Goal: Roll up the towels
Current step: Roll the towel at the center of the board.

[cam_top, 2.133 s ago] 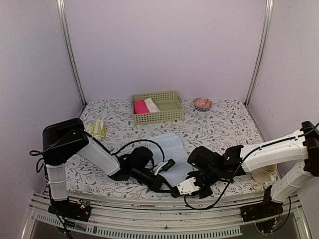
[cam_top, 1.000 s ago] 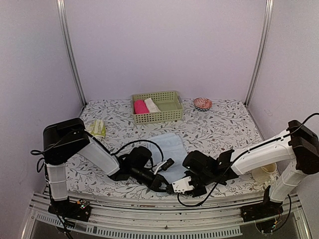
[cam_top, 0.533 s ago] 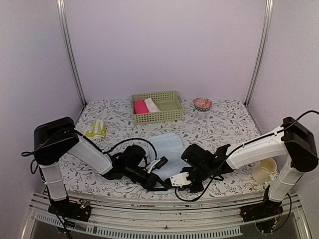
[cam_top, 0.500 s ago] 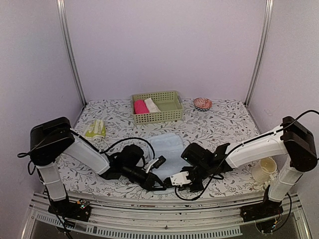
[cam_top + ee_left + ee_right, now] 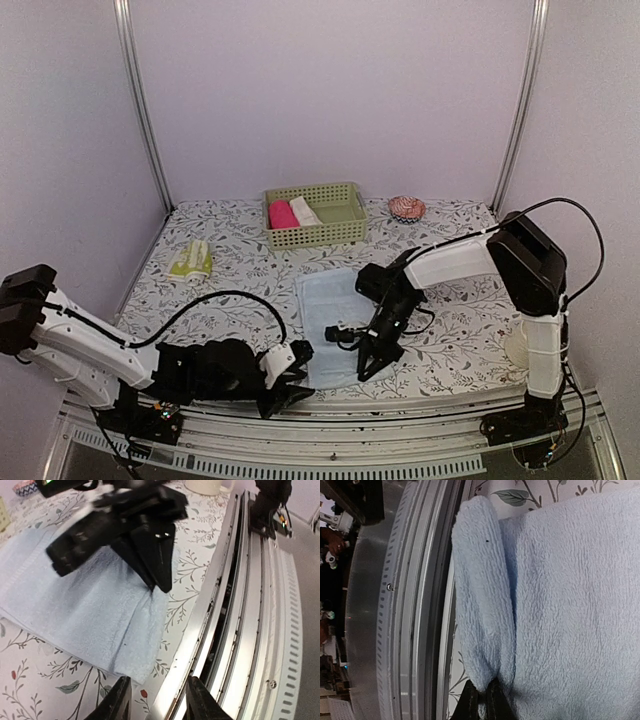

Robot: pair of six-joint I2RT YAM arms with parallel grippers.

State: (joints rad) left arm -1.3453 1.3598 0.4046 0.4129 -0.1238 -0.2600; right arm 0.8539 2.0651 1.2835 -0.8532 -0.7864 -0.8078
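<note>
— Floral tabletop [image 5: 450,250]: what do we count?
— Two: plain light blue towel [image 5: 330,305] at centre, near edge pinched by our right gripper [image 5: 481,700]; yellow-green printed towel [image 5: 191,260] far left; our left gripper [image 5: 157,705] gapes.

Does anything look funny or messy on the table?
Only the light blue towel. Its near edge, by the metal rail, is curled over into a little bump, and the right gripper has its jaws shut on it. That looks like the start of a roll, not a mess. Nothing looks spilled or broken.
</note>
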